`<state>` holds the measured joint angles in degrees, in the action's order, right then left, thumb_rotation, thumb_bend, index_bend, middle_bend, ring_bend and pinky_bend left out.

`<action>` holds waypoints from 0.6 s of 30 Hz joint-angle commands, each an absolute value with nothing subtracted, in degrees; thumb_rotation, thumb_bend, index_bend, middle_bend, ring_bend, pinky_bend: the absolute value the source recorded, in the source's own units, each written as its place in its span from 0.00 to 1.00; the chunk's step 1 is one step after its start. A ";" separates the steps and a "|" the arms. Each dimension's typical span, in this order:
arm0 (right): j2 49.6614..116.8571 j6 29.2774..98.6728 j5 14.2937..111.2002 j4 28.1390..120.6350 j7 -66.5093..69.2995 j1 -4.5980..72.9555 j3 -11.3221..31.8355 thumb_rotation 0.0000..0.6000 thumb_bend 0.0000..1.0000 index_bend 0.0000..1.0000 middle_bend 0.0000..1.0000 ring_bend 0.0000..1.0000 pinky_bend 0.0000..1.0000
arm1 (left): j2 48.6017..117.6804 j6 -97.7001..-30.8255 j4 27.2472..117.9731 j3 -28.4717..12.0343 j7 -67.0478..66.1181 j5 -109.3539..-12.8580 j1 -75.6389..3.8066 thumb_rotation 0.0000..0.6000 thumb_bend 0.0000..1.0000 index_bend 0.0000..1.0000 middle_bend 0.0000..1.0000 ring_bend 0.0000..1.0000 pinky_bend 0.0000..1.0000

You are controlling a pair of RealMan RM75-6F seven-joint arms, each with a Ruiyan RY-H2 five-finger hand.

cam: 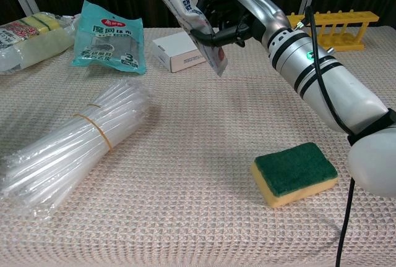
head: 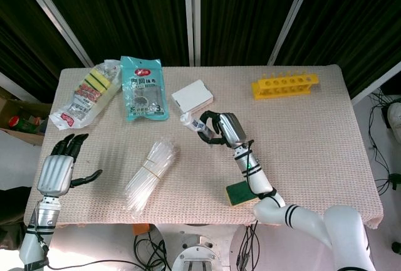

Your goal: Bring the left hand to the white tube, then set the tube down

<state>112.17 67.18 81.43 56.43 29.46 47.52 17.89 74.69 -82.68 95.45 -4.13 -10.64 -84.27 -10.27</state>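
**Layout of the table**

Your right hand (head: 220, 128) holds the tube (head: 195, 124) above the table (head: 313, 133) near its middle; your left hand (head: 61, 164) is at the left edge. Behind the tube lies the box (head: 192, 95), and left of the box the pouch (head: 144, 88), then the sponge pack (head: 88, 92). The straw bundle (head: 152, 174) lies between the hands. The rack (head: 285, 85) stands back right. The loose sponge (head: 240, 192) sits at the front edge, beside your right forearm.

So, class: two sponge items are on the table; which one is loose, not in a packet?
The green-topped yellow sponge beside the right arm; the other sponges are in plastic wrap at the far-left.
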 commanded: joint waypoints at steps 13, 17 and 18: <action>111.19 67.91 81.04 58.07 28.17 46.98 17.98 1.00 0.51 1.00 0.91 0.81 0.92 | 73.36 -83.04 101.65 -8.60 -13.16 -88.69 -14.97 0.42 0.00 0.10 0.15 0.09 0.18; 111.76 67.42 80.05 58.53 26.61 47.31 18.63 1.00 0.51 1.00 0.91 0.81 0.93 | 72.59 -81.63 106.69 -14.16 -10.12 -90.22 -20.06 0.68 0.00 0.11 0.15 0.09 0.18; 111.81 67.14 79.89 58.69 26.31 47.39 18.64 1.00 0.51 1.00 0.91 0.81 0.93 | 72.59 -80.70 107.66 -15.78 -9.72 -89.64 -21.57 0.73 0.00 0.11 0.16 0.09 0.18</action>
<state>111.70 67.37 80.07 58.51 26.56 47.26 18.53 73.10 -82.17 104.76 -12.30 -11.36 -89.16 -18.24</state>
